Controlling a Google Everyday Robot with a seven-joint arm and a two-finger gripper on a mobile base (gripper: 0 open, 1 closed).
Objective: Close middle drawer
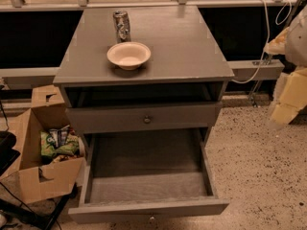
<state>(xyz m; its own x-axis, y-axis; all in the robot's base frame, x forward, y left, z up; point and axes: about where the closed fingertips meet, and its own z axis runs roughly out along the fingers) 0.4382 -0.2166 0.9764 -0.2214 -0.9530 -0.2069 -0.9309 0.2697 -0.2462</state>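
The grey cabinet [144,37] stands in the centre of the camera view. The middle drawer [148,176] is pulled far out towards me. Its deep box is empty, and its low wide front [148,209] with a small round knob [152,218] is at the bottom edge. Above it, the taller-fronted top drawer [144,118] with a like knob [147,120] stands slightly out. The lowest drawer is hidden under the open one. My gripper [289,97] hangs at the right edge, well right of the cabinet and above the floor, touching nothing.
A cream bowl [128,55] and a crushed metal can [122,26] sit on the cabinet top. An open cardboard box [41,147] with packets stands on the floor at the left. White cables [265,37] hang at the back right. Speckled floor [259,176] lies to the right.
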